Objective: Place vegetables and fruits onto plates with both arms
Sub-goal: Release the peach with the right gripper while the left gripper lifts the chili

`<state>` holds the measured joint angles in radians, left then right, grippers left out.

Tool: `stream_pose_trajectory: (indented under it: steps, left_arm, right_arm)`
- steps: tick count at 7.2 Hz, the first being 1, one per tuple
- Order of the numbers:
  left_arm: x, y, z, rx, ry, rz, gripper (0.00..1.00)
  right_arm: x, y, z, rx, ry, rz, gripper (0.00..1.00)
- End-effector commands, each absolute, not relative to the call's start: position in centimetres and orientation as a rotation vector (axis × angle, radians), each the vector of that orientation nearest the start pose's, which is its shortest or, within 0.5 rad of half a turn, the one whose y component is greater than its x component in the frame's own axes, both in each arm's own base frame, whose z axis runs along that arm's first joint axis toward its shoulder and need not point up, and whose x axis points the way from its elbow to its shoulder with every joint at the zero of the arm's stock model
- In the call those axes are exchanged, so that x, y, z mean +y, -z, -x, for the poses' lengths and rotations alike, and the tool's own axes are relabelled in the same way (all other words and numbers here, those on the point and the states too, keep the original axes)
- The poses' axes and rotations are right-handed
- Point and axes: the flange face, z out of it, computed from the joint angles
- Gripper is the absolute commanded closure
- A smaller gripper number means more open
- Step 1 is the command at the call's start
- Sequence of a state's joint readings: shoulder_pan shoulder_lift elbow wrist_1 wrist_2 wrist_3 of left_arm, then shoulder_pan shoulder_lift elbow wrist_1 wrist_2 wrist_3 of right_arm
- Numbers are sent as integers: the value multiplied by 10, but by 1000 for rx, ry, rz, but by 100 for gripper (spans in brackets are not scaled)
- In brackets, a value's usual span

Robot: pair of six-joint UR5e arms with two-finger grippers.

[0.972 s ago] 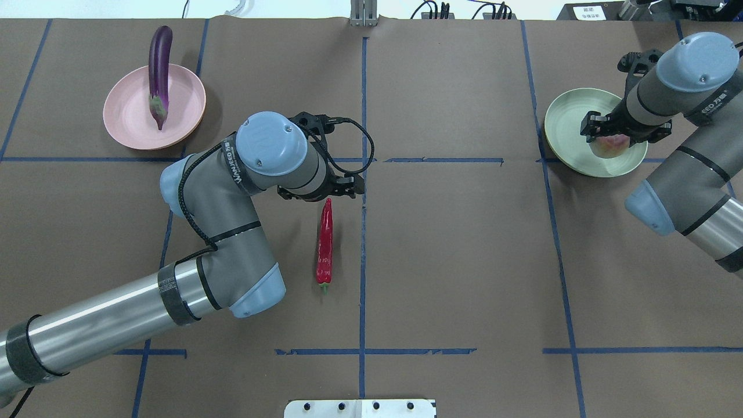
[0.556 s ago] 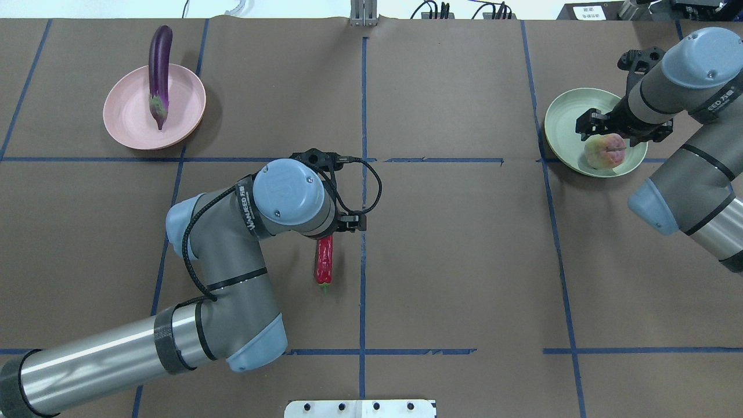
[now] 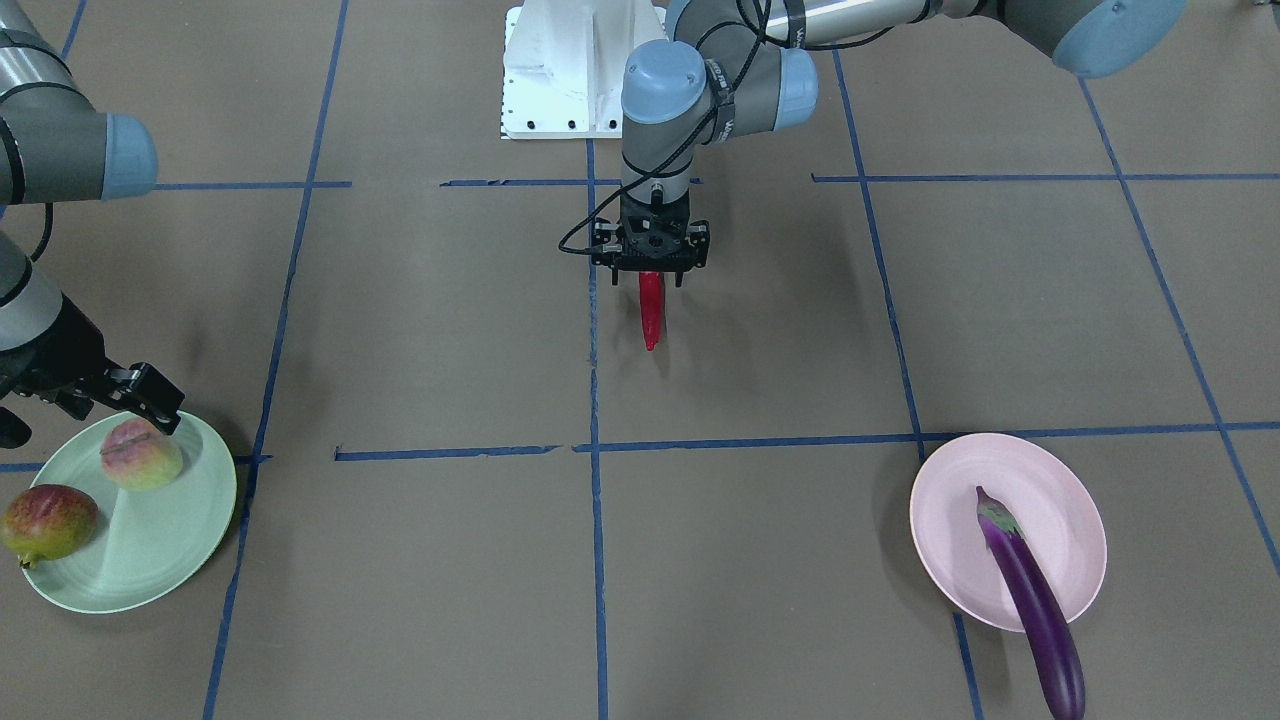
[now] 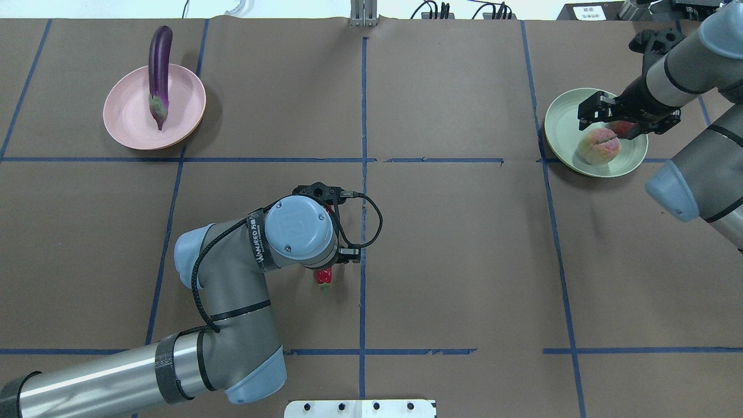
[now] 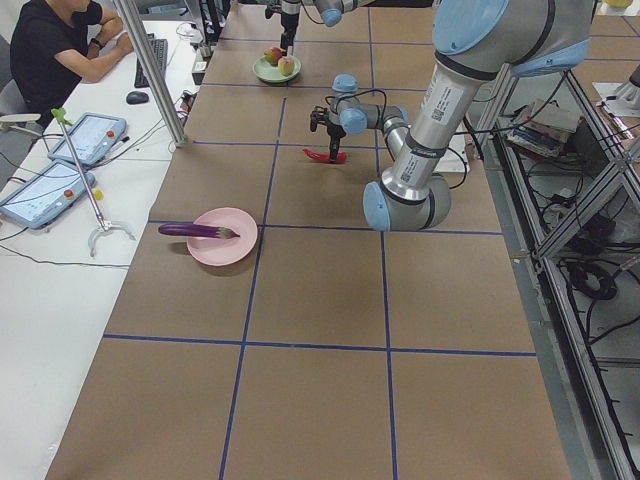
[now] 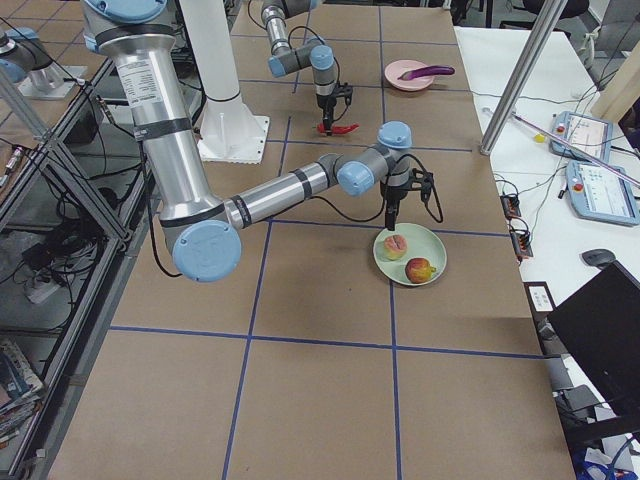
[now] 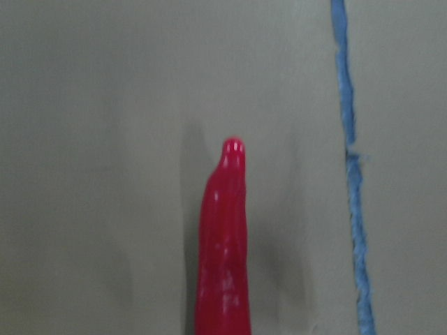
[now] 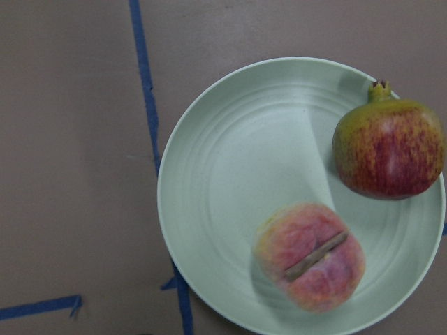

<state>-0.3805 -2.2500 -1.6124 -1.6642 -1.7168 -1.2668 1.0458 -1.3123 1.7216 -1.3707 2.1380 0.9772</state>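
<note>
The red chili pepper [image 3: 651,310] lies on the table; in the overhead view only its stem end [image 4: 323,276] shows from under the left wrist. My left gripper [image 3: 650,278] is open, low over the chili's stem half, fingers either side of it. My right gripper [image 4: 627,120] is open above the mint green plate [image 4: 564,113]. The peach [image 4: 599,146] and the pomegranate [image 3: 48,522] rest on that plate, free of the fingers. The purple eggplant [image 4: 158,75] lies across the pink plate [image 4: 127,119], its tip over the rim.
Brown paper with blue tape lines covers the table. The white base block [image 3: 565,70] stands at the robot's edge. An operator [image 5: 60,50] sits at a side table with tablets [image 5: 60,165].
My left arm has moved back along the chili towards the robot and now covers most of it. My right gripper has let go of the peach and pulled up and away from it.
</note>
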Motion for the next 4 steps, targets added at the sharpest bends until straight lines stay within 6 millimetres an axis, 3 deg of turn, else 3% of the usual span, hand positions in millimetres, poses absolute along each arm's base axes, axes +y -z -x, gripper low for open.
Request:
stream_pose_trajectory:
  steps: [1,2,3,4]
  left_arm:
    - [-367,-235,-602,813,11,-136,100]
    - [-365,-236,-598,816,8,-136,100]
    - [-368,-230,-591,830,13,-143,100]
    - [-410,-219,-549,852,90,-187,100]
  right_arm:
    - [-503,-416,201,-896,-226,-4,0]
    - [-466,-416,182,-915,-215,12,0]
    - [-441,-416,162,-938,-220,31,0]
    - [-427,-413,144,-961,-231,43,0]
